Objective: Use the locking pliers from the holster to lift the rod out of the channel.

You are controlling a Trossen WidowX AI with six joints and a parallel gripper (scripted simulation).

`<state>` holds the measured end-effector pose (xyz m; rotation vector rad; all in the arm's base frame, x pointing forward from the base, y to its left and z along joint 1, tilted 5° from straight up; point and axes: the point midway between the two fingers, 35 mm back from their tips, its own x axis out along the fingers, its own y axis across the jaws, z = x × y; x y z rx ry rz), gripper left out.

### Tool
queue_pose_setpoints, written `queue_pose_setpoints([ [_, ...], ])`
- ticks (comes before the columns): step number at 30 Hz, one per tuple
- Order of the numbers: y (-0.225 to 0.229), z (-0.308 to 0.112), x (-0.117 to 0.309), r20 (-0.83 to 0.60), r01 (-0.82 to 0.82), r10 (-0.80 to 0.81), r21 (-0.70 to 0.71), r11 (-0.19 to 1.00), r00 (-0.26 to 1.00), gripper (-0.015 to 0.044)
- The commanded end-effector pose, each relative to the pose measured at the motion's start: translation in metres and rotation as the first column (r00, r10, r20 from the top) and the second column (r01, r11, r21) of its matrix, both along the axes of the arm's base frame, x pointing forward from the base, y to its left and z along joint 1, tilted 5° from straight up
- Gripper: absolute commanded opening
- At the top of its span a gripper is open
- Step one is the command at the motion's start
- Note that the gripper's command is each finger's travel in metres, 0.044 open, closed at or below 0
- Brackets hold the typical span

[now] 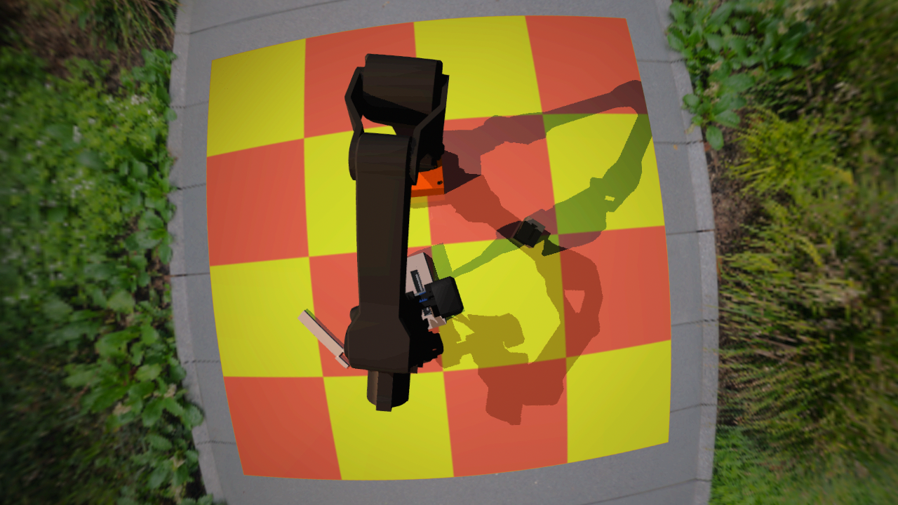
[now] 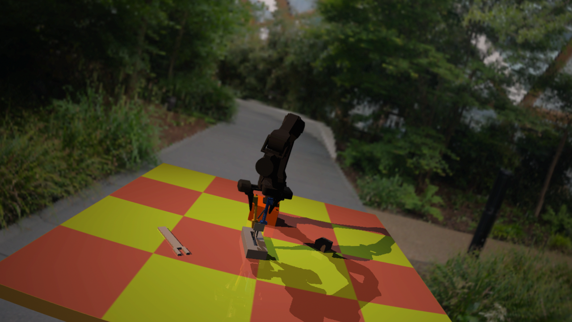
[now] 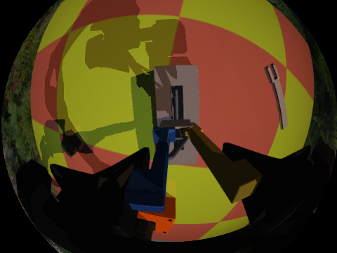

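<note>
Pliers [image 1: 423, 300] [image 2: 259, 226] [image 3: 175, 124] in end effector [image 1: 438, 321] [image 2: 261, 210] [image 3: 187, 150], above channel [image 1: 417, 280] [image 2: 252, 237] [image 3: 180, 98]

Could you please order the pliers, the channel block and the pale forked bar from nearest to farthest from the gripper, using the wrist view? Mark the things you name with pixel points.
1. Pliers [image 1: 422, 300] [image 2: 263, 212] [image 3: 159, 165]: centre
2. Channel block [image 1: 419, 262] [image 2: 256, 253] [image 3: 190, 100]: centre, below the pliers
3. Pale forked bar [image 1: 321, 334] [image 2: 170, 237] [image 3: 279, 96]: off to the image's right

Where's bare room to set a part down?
Between the forked bar and channel block, though the arm overhangs there; also from the dark block to the table's near edge. Crowded: channel block, with pliers upright over it.
</note>
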<state>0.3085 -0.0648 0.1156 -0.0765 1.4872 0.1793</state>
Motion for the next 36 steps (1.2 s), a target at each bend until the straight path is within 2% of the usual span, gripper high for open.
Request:
queue_pose_setpoints([
  [1, 0.001, -0.005, 0.0, -0.002, 0.005, -0.005, 0.007, 1.0, 1.0, 0.0321],
  [36, 0.003, -0.031, 0.001, -0.002, 0.005, -0.005, 0.007, 1.0, 1.0, 0.0321],
])
